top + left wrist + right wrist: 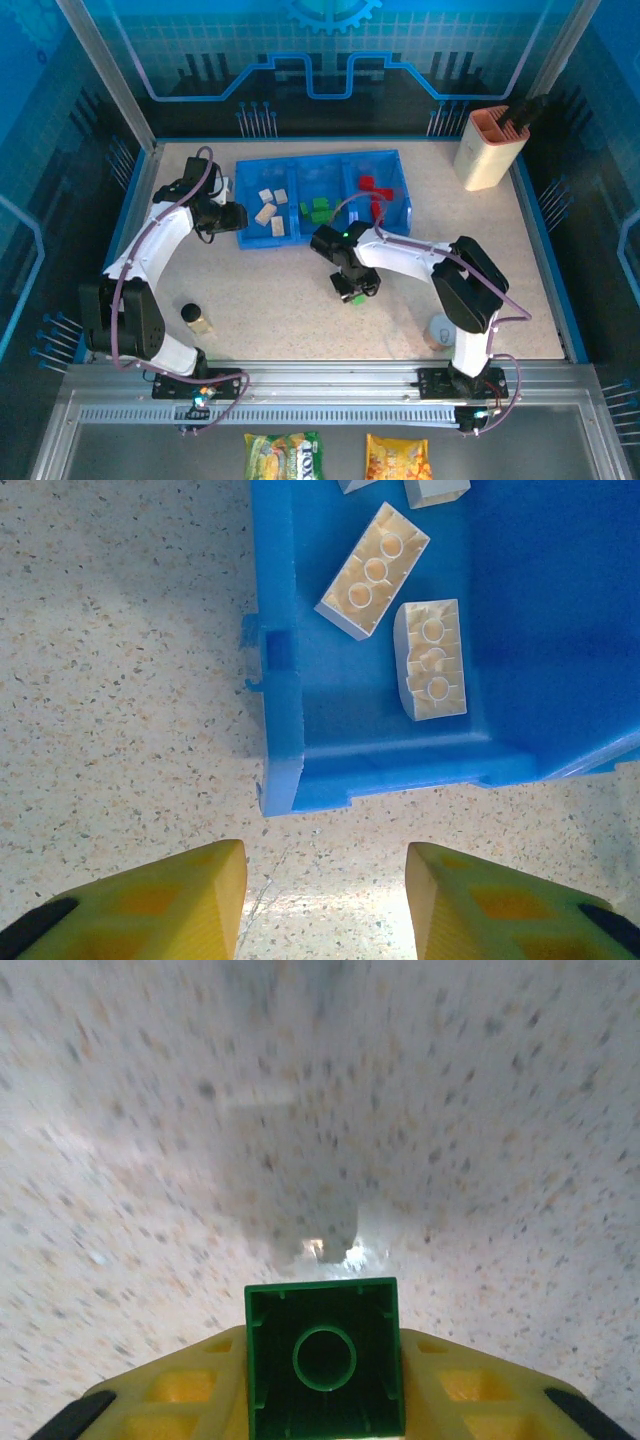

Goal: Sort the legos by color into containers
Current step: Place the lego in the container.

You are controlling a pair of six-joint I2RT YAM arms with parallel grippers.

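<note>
Right fingers [440,1385] clamped on a green lego [325,1355] — the right wrist view shows its hollow underside facing the camera, with speckled worktop [320,1110] blurred beyond the fingertips. The top view adds what the wrist doesn't: those fingers sit apart from the blue tray [300,243], which has cream legos [268,208] in its left compartment, green legos [317,208] in the middle and red legos [372,190] on the right. Left fingers [150,900] part-open with nothing between them — the left wrist view puts the tray's corner just ahead, with two cream legos lying hollow-side up inside, detail too small in the top view.
</note>
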